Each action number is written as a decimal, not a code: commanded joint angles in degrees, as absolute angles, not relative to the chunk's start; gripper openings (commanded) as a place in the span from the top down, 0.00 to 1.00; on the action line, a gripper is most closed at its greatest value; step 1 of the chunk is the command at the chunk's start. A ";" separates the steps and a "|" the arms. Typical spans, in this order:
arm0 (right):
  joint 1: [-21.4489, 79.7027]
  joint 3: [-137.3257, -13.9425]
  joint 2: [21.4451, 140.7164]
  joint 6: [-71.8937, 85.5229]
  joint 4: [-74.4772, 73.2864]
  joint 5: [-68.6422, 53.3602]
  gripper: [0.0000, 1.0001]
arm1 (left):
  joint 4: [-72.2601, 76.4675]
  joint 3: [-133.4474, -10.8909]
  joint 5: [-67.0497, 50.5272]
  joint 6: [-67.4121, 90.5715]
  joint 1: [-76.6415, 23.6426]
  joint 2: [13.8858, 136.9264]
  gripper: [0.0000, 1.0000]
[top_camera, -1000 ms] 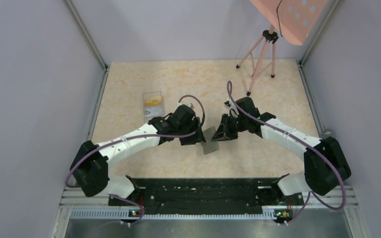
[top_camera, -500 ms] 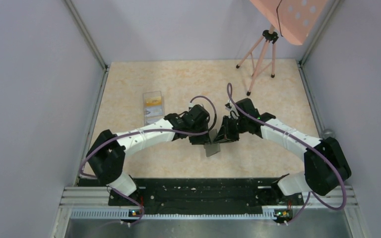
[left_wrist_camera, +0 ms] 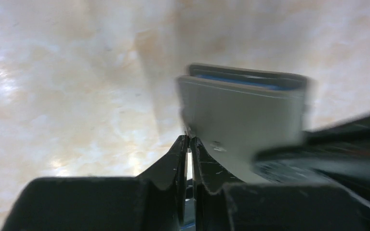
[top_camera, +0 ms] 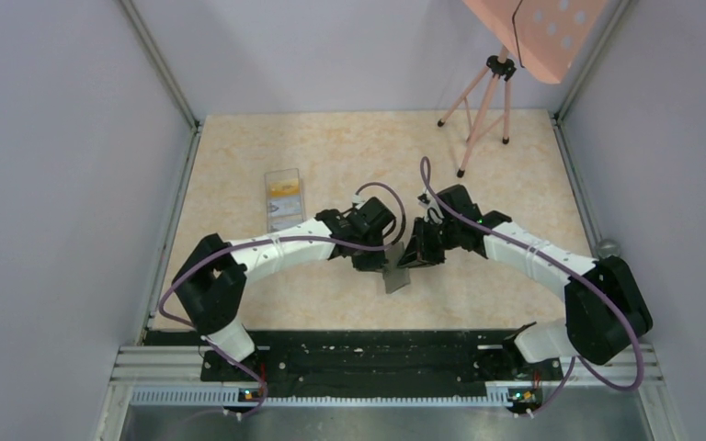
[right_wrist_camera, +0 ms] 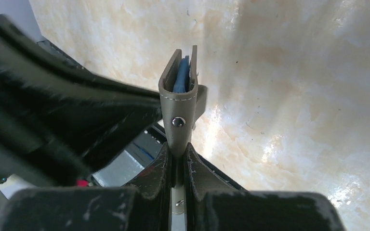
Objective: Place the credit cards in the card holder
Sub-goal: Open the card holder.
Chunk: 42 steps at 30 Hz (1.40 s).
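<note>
Toward the tabletop's [top_camera: 331,147] near edge, right claw [right_wrist_camera: 177,147] grips the folded card holder [top_camera: 395,276], left claw [left_wrist_camera: 189,140] clenched at its corner; credit cards [top_camera: 285,190] lie in the clear box [top_camera: 280,175], none slotted yet.

top: high, looking down, wide | wrists: very close, from opposite sides | shared: card holder [top_camera: 395,276]

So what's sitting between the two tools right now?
The grey wallet, pinched by the right tool, with the left tool tips at its corner. The top view shows it between them.
</note>
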State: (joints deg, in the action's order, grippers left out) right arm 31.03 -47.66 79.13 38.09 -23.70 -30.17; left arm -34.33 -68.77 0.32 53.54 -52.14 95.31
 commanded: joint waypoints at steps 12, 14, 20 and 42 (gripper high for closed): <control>31.93 -49.29 75.95 36.13 -22.77 -32.70 1.00 | -33.33 -52.61 0.97 56.95 -49.89 87.22 0.74; 31.93 -48.94 75.79 36.25 -22.72 -32.70 1.00 | -29.93 -51.14 -2.09 56.57 -49.52 84.68 0.63; 31.96 -47.70 75.52 36.43 -22.15 -32.94 1.00 | -19.41 -48.01 -8.73 56.68 -47.87 78.00 0.45; 31.91 -46.91 74.72 37.70 -20.41 -35.10 1.00 | -20.33 -50.86 -4.71 57.80 -47.81 83.86 0.61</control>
